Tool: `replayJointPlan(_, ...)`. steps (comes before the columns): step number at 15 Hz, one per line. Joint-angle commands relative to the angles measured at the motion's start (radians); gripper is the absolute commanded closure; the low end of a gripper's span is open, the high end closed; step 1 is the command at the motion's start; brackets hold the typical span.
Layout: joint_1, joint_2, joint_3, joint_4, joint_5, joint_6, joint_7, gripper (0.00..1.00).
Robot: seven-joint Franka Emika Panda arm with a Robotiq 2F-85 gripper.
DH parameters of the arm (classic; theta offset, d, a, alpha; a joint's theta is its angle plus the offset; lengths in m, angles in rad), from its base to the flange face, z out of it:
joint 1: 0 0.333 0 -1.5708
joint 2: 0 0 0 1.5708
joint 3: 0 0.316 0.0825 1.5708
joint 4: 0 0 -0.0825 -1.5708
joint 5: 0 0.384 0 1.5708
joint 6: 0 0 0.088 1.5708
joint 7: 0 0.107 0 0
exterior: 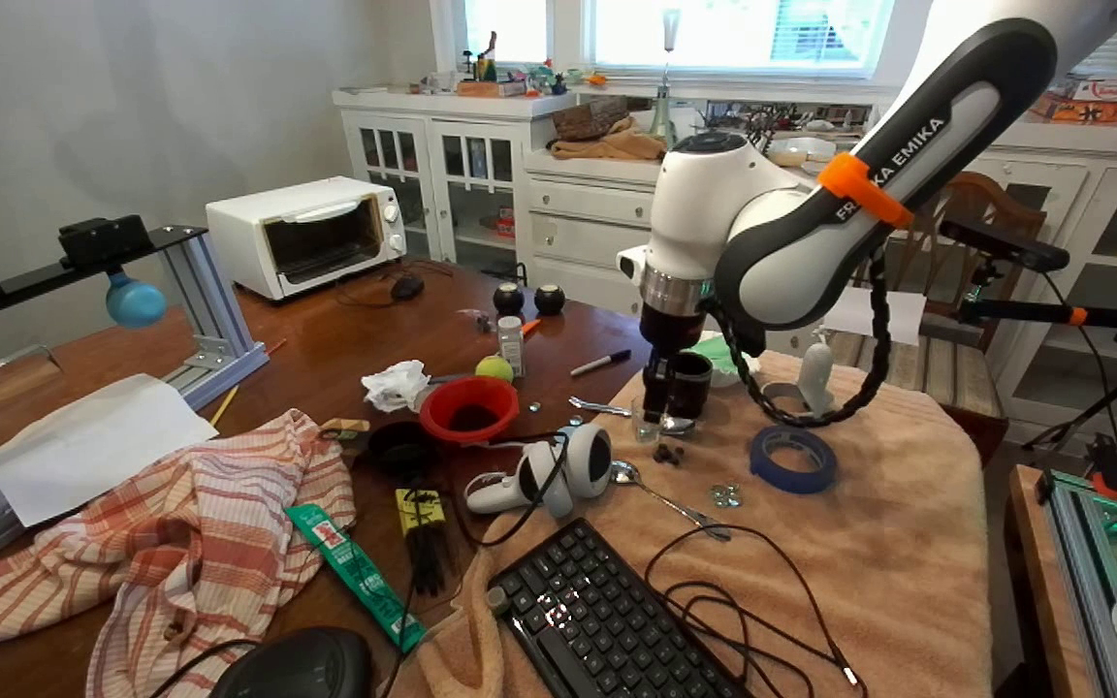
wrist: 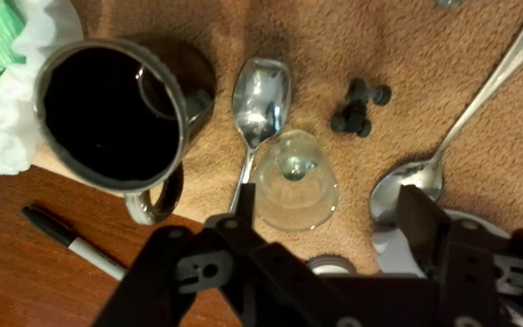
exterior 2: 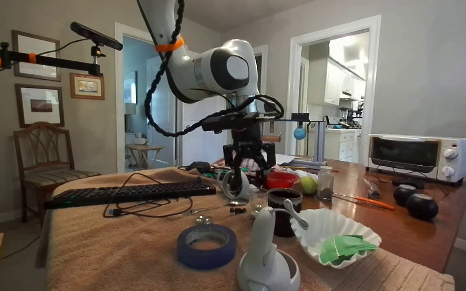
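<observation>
Evidently empty, the gripper (wrist: pixel 329 204) holds its fingers apart near the clear drinking glass (wrist: pixel 295 200), which stands on the tan towel (wrist: pixel 425 68), perhaps laid to cushion it; a marble-like bead (wrist: pixel 294 168) seems to rest inside, where walls likely stop it rolling.

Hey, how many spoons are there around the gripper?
2. In the wrist view, one spoon lies between the mug and the glass; the second spoon lies past the glass, partly behind a finger of the gripper, which may hide more.
</observation>
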State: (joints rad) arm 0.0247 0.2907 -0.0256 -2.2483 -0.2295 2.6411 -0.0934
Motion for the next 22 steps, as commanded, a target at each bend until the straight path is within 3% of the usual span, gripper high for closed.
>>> replayJointPlan(1,0.001,-0.069,0.029,-0.074,0.009,-0.108,-0.062,0.00)
replayJointPlan(7,0.001,-0.111,0.070,-0.123,0.023,-0.219,-0.156,0.00)
replayJointPlan(15,-0.002,-0.106,0.093,-0.153,0.035,-0.208,-0.267,0.00)
replayJointPlan(20,-0.003,-0.098,0.095,-0.171,-0.033,-0.199,-0.422,0.00)
replayJointPlan(22,-0.014,-0.097,0.102,-0.190,-0.034,-0.144,-0.516,0.00)
